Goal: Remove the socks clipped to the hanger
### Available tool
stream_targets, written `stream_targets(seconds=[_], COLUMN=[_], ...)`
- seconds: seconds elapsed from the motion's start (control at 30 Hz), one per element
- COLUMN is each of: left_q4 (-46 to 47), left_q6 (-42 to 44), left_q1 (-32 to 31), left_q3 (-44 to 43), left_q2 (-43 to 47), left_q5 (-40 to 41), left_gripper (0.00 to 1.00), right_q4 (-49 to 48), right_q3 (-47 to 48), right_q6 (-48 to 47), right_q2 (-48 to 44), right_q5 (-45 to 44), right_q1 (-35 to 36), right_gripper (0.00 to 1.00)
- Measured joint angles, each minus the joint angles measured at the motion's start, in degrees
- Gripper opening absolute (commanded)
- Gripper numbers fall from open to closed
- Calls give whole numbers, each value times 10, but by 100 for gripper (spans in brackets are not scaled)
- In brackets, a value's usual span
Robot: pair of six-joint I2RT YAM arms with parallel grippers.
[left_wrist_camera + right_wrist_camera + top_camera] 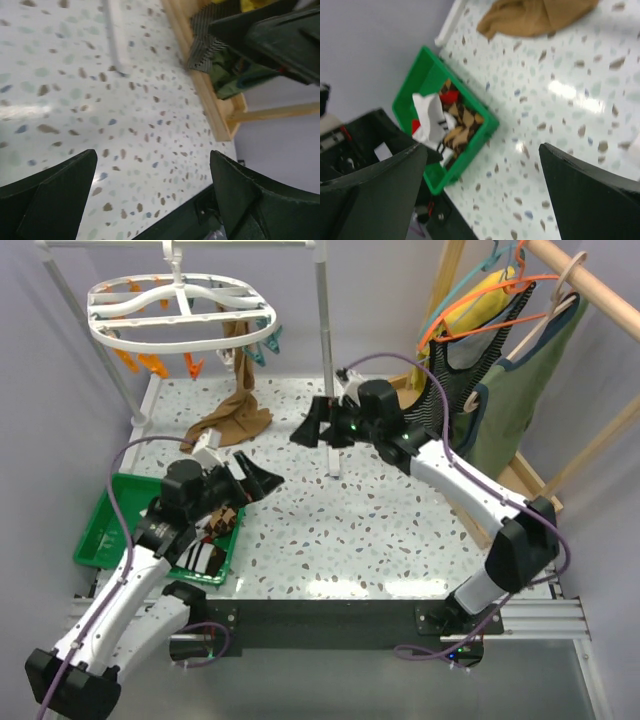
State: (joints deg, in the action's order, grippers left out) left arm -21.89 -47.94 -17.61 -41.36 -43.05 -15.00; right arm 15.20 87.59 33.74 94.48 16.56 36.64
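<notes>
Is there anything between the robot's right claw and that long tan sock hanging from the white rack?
Nothing visible. In the top view only table surface lies between the open right gripper and the tan sock. The white pole stands to the gripper's other side, off that path.

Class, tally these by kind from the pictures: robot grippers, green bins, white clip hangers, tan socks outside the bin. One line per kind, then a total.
Grippers: 2 (left gripper, right gripper)
Green bin: 1
White clip hanger: 1
Tan sock outside the bin: 1
Total: 5
</notes>
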Motion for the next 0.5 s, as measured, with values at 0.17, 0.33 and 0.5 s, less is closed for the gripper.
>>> stream_targets(seconds=[0.17, 0.33, 0.5], left_q4=[220, 438, 489], left_q6=[-46, -169, -281], left_q1=[-70, -76, -76], left_q3=[113, 315, 391], left_q2=[34, 229, 409], left_q5=[-55, -60, -49], left_gripper=[100, 100, 100], right_q4=[-124, -219, -286], right_q3=[-269, -513, -711], right_q6=[73, 173, 280], right_q2=[-150, -339, -576], right_q5=[40, 35, -7], right_q1=[0, 1, 1], right_gripper=[99, 99, 99])
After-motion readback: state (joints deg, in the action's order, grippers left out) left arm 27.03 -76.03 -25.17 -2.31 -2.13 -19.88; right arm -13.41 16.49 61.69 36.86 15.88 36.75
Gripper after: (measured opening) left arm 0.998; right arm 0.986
